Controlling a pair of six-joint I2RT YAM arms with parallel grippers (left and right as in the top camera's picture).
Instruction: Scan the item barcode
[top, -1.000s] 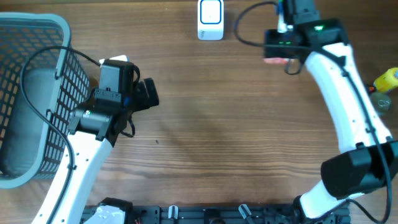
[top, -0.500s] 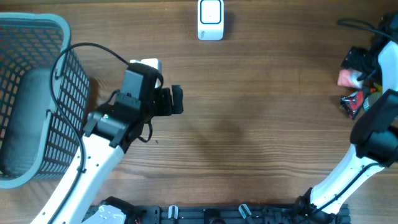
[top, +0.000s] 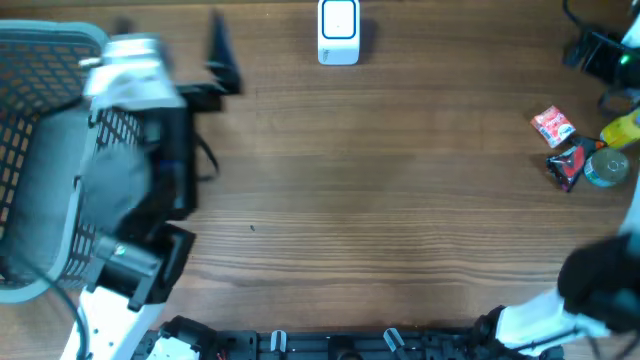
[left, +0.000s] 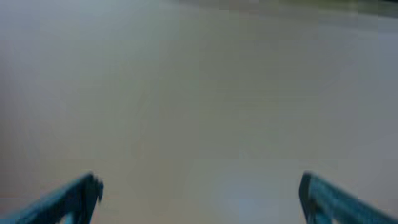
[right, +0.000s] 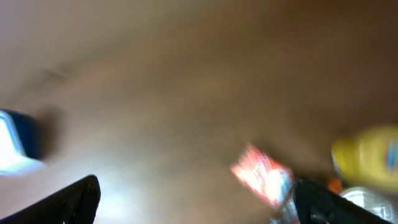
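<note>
Nearest the robot, the right arm (top: 610, 275) was a dark blur at 5 o'clock on the wooden table (top: 400, 230). The left arm (top: 160, 170) climbed from 7 o'clock, smeared by motion, across the grey mesh basket (top: 40, 33) at 9 o'clock.

In its wrist view the left gripper (left: 200, 186) had its fingers spread wide with nothing between them, only a blurred pale background beyond.

At 3 o'clock a small cluster lay on the wood. A dark wrapper (top: 567, 166) lay just beside a round silvery thing, probably a can (top: 607, 168), with a yellow bottle (top: 622, 129) a little farther back. The red-and-white packet (top: 553, 125) lay flat on the table at the 11 o'clock edge of that cluster, with no finger touching it.

The right gripper (right: 196, 186) hung above the table with its fingers wide apart and empty. Its wrist camera showed the packet off toward 4 o'clock and the bottle at 3 o'clock.

Farthest away, at 12 o'clock, the white-and-blue barcode scanner (top: 339, 32) stood at the table's far edge, well apart from the packet.
</note>
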